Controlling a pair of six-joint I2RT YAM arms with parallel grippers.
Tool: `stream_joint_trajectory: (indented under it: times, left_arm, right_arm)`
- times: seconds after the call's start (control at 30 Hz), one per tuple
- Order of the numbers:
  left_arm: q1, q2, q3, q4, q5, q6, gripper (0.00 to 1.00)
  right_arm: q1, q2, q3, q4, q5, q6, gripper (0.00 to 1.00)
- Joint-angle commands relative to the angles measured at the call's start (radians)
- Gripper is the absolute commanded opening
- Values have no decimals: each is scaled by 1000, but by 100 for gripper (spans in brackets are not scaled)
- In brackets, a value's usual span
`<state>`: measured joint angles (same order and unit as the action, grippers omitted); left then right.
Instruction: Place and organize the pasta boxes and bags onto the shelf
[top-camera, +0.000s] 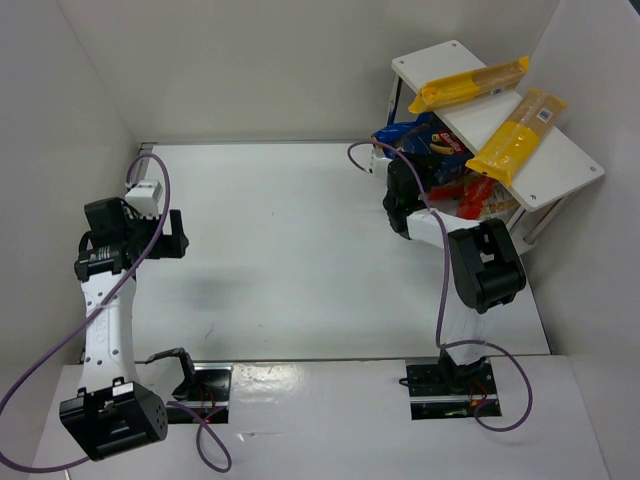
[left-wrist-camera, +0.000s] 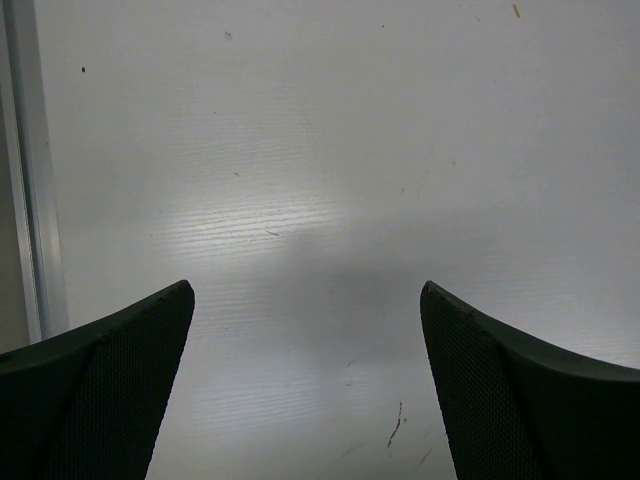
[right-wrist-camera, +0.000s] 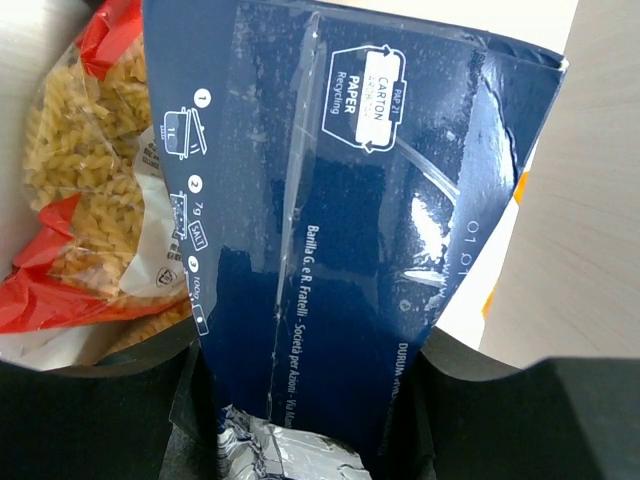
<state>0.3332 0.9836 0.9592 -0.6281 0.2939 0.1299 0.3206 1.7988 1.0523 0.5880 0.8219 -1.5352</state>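
Dark blue pasta box (right-wrist-camera: 380, 230): pinched between the two fingers of the right gripper (right-wrist-camera: 310, 385), long side running away from the wrist, printed panel with carton recycling mark and cooking icons facing the camera. Tucked in under the near-left end of the shelf (top-camera: 440, 62), below its top board. Whether resting on the lower board: cannot tell.

Red bag (right-wrist-camera: 90, 200) of spiral pasta: just beside the box, touching or nearly so, also under the shelf's top board, toward its near edge.

Two long yellow bags on the shelf's top board. One yellow bag (top-camera: 470, 83) lying across the far end, one tip poking past the edge. Second yellow bag (top-camera: 517, 135) set at an angle nearer the middle, barcode end overhanging the far-right edge.

Right arm: reaching from its base up to the shelf's near-left corner.

Left gripper (left-wrist-camera: 306, 300): fingers spread wide, nothing between them, held over bare white table (top-camera: 290, 250), well apart from the shelf, on the opposite side of the workspace.
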Motion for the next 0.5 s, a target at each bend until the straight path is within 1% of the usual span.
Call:
stream_joint_trajectory:
  times: [0.0,0.47]
  left_arm:
    - [7,-10,-4,21,24,14,99]
    - [7,0,-4,21,24,14,99]
  right_arm:
    - [-12,-13,81,220,20,-51,0]
    - [-71,31,81,245,39,-51,0]
